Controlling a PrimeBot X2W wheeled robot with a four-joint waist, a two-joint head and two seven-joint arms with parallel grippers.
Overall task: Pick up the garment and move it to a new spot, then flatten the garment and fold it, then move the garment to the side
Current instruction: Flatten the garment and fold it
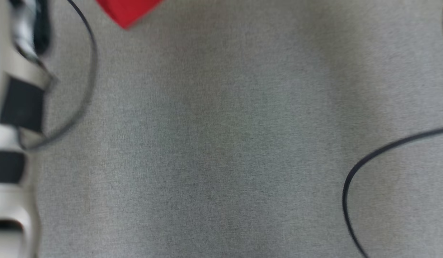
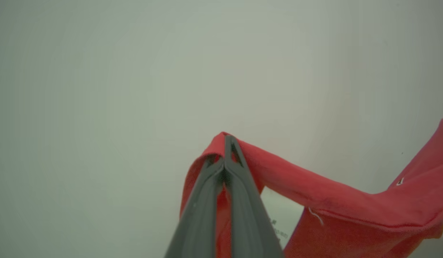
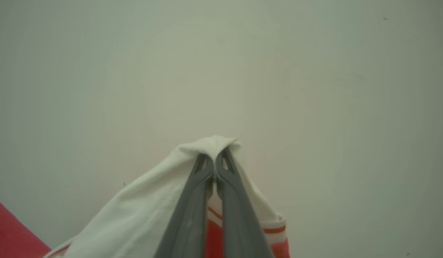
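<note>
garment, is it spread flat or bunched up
Not flat: held and draped. The left tool is shut on a red fold of the garment, the right tool on its white part, cloth sagging from both.

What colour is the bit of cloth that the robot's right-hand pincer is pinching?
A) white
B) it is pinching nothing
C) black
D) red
A: in the right wrist view the right gripper has its two fingers closed on a white fold of the garment, while the left gripper pinches a red part.
</note>
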